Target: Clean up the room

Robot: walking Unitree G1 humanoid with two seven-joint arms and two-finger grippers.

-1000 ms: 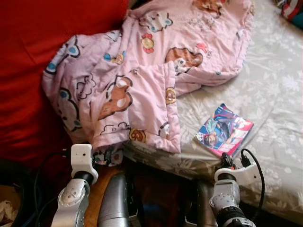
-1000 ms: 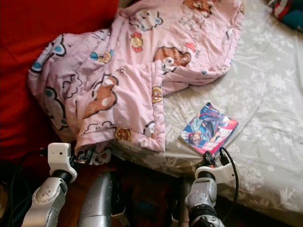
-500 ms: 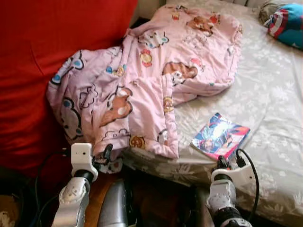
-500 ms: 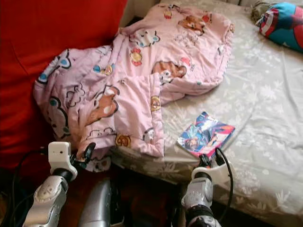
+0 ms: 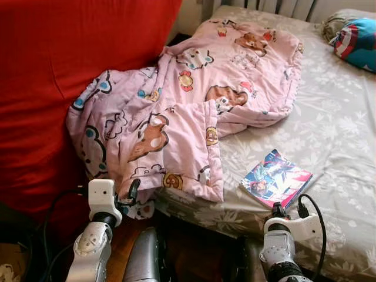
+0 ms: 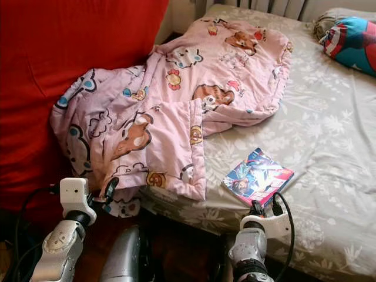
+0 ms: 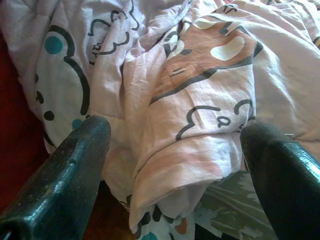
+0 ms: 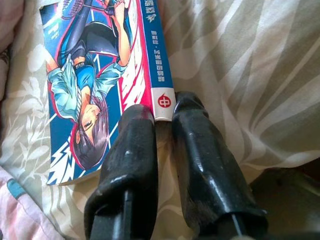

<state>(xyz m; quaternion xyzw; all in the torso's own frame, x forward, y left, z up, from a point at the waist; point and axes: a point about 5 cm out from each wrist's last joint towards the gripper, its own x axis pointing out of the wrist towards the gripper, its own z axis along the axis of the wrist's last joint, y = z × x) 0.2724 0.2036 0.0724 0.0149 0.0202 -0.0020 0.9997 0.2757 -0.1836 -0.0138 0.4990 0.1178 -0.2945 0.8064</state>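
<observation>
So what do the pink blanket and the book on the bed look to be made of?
Blanket: soft quilted fabric, matte, likely cotton or polyester; it creases and shows stitched seams, with printed cartoon bears. Book: paper with a glossy printed cover, probably a paperback comic; the right wrist view shows a thin flat spine and sheen.

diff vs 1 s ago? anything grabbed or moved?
Book grabbed. The head camera tilted up, so more of the bed shows. The left gripper is open at the pink cartoon-print quilt's hanging edge. The right gripper, nearly closed, grips the colourful comic book's spine. Quilt and book lie as before.
</observation>
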